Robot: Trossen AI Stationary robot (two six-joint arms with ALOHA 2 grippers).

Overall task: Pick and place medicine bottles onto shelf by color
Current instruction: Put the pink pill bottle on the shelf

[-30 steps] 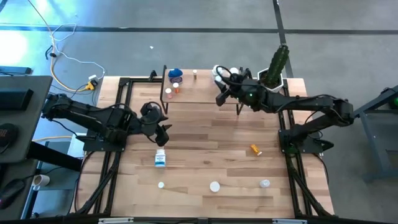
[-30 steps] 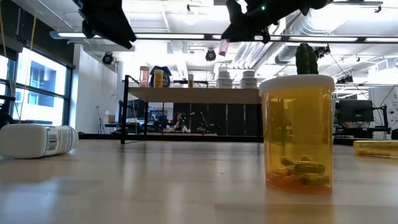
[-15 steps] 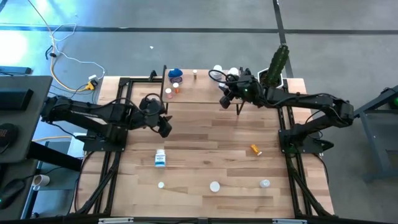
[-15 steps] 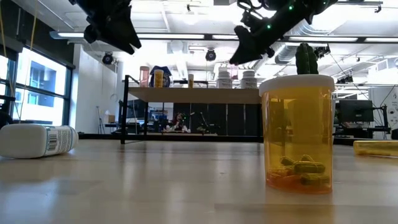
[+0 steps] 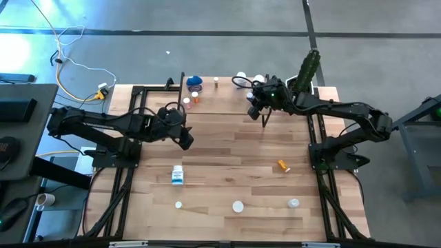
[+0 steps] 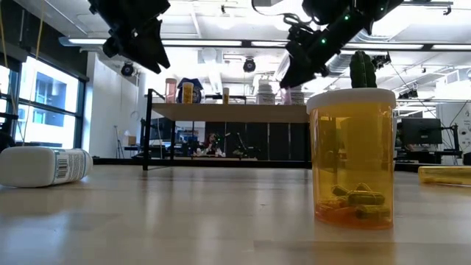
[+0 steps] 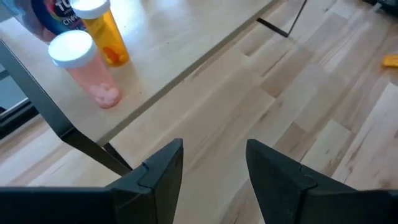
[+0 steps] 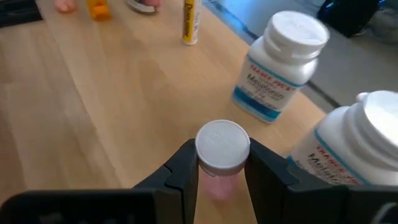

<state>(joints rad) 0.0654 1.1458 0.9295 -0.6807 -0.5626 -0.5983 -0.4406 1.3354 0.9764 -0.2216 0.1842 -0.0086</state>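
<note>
Since a second ago the right gripper (image 8: 217, 177) has carried its pink vial (image 8: 221, 151), clamped, over the shelf (image 5: 227, 105) at twelve o'clock. The left gripper (image 7: 211, 168) hangs open, empty. Several bottles are shelved; five remain on the table (image 5: 227, 148).

Lab — exposed ducts (image 6: 368, 33), concrete floor (image 5: 207, 48)

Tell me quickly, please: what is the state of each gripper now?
Left gripper: open, holding nothing.
Right gripper: closed on a pinkish bottle with a white cap, above the shelf.
</note>
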